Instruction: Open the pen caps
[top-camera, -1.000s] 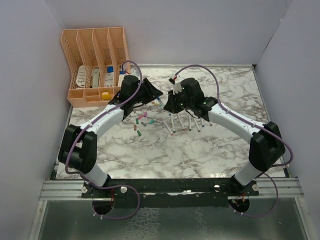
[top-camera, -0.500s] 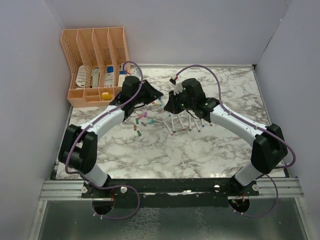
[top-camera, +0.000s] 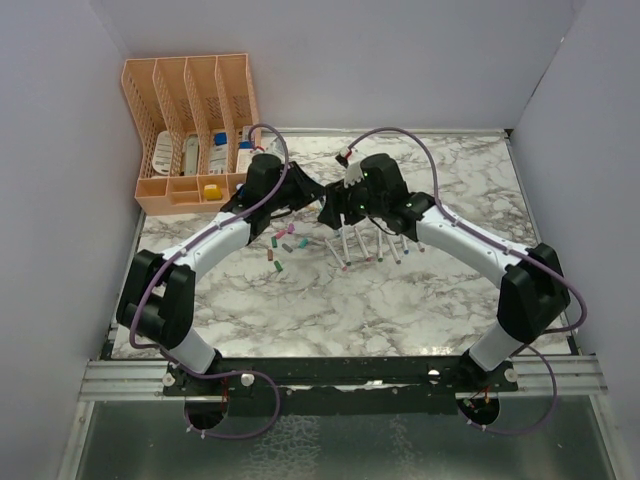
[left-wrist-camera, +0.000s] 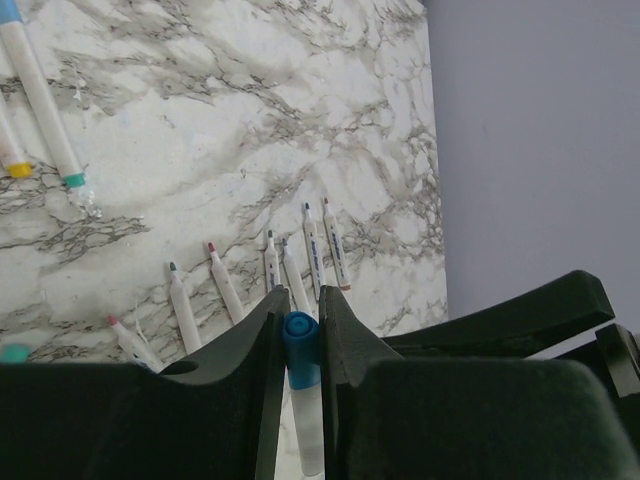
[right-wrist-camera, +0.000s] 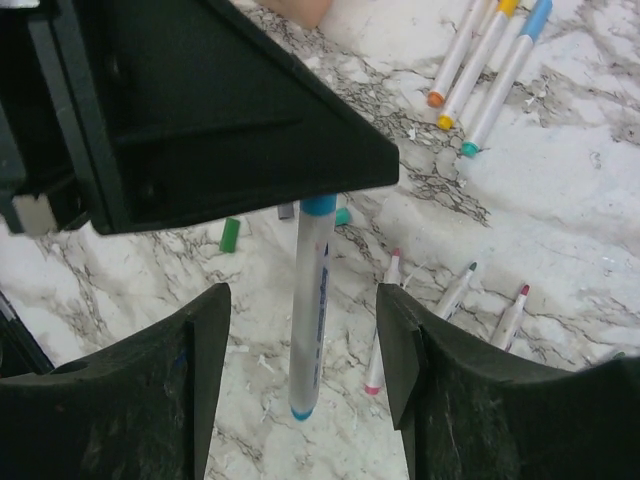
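grip on the blue cap (left-wrist-camera: 300, 350) belongs to the left end effector (left-wrist-camera: 300, 308), whose fingers are pressed together on it. the white pen barrel (right-wrist-camera: 312, 300) sticks out from that clamp, above the desk (top-camera: 400, 300). the right end effector (right-wrist-camera: 302, 305) has its fingers apart, one on each side of the barrel and not touching it. loose pen caps (top-camera: 282, 250) lie scattered on the desk below and just to the near side of the left end effector. uncapped pens (top-camera: 350, 245) lie in a row on the near side of the right one.

the cap looks small, light and stiff, a smooth plastic sleeve probably held on by a snug press fit. it should come off with a straight pull along the pen, not a bend. being round and slick, it could twist or slide out of a loose pinch. best hold, i'd judge, is the cap pinched across its middle and the barrel taken close to the cap, so the thin tube does not flex or swing.
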